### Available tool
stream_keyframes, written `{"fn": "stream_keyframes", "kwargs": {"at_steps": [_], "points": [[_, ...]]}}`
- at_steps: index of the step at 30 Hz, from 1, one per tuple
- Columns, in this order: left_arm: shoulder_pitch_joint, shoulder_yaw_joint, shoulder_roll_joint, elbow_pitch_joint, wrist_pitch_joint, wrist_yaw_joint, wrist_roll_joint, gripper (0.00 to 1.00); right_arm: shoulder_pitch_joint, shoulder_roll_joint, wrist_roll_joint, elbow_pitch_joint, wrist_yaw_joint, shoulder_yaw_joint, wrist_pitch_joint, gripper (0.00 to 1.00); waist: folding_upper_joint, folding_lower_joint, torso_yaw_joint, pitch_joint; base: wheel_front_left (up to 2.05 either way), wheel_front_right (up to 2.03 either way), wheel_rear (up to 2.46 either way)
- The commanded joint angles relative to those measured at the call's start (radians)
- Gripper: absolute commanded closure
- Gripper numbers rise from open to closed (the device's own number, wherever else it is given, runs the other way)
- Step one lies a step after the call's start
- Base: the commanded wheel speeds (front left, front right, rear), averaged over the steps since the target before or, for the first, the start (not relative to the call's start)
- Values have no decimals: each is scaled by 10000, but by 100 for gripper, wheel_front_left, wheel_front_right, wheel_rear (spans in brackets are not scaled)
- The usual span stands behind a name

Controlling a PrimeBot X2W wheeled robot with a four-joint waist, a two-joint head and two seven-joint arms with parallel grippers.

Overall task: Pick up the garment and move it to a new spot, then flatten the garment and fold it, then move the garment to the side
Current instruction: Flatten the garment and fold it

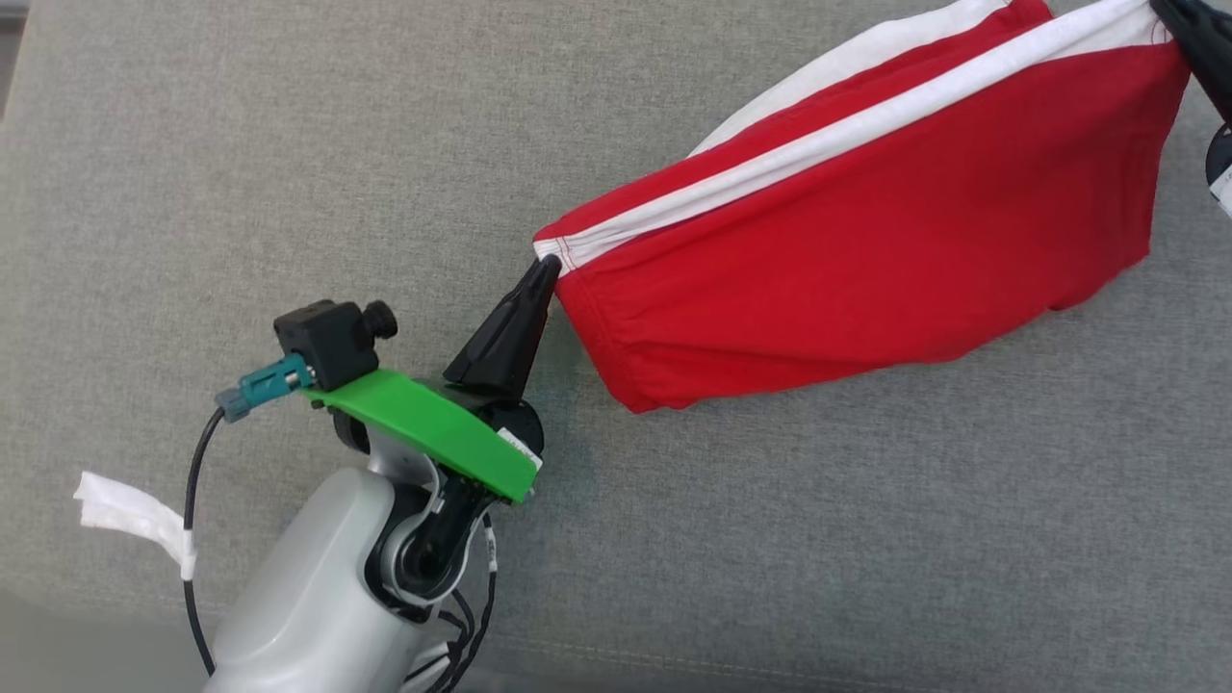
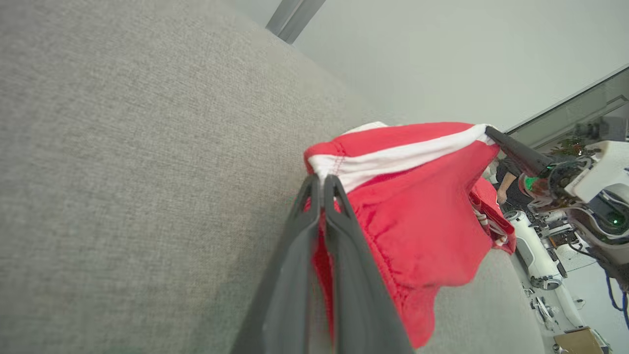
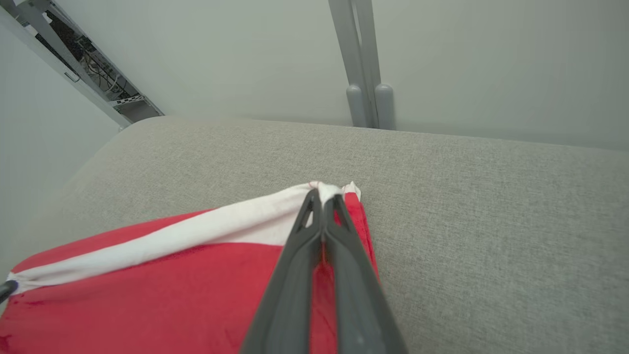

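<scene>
At the left, the pale left forearm with its green plastic camera bracket (image 1: 423, 423) is seen above the grey woven padded surface (image 1: 241, 144); the left end effector (image 1: 547, 271) is pressed together on the left-hand corner of the red cotton garment with white side stripes (image 1: 866, 221), the pinch being taken right at the white-striped hem; the garment is stretched from that corner up and to the right across the padded surface, its striped edge drawn taut and its red body sagging below, though whether the lowest fold touches the surface cannot be told; at the far right the right end effector (image 1: 1172, 19) is likewise pinched shut on the opposite striped corner. The step in hand is judged to be the carrying and laying-out of the garment; it would be done well if both pinches were held firm, the striped edge were drawn evenly without overstretching, and both corners were lowered together so that the hanging cloth is dragged flat rather than bunched beneath itself.
</scene>
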Motion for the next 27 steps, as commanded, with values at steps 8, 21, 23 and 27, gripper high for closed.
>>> {"fn": "stream_keyframes", "kwargs": {"at_steps": [8, 21, 23, 27], "points": [[-877, -123, -446, 974, -1, 106, 184, 69, -1387, 349, 245, 1226, -2, 797, 224, 55, -1, 0, 564, 657, 0, 0, 0], [-535, -56, -168, 1453, -1655, 739, 1886, 0, -844, 582, 784, 1416, -1, 1583, -2018, 0, -1, 0, -29, -307, 0, 0, 0], [11, 208, -91, 1119, -1822, 1199, 2642, 0, -305, 649, 849, 1252, -1, 1939, -2647, 0, -1, 0, -335, -768, 0, 0, 0], [1052, 998, -206, 138, -1838, 1826, 4198, 0, 452, 768, 832, 1235, -1, 2403, -3461, 0, -1, 0, -637, -1409, 0, 0, 0]]}}
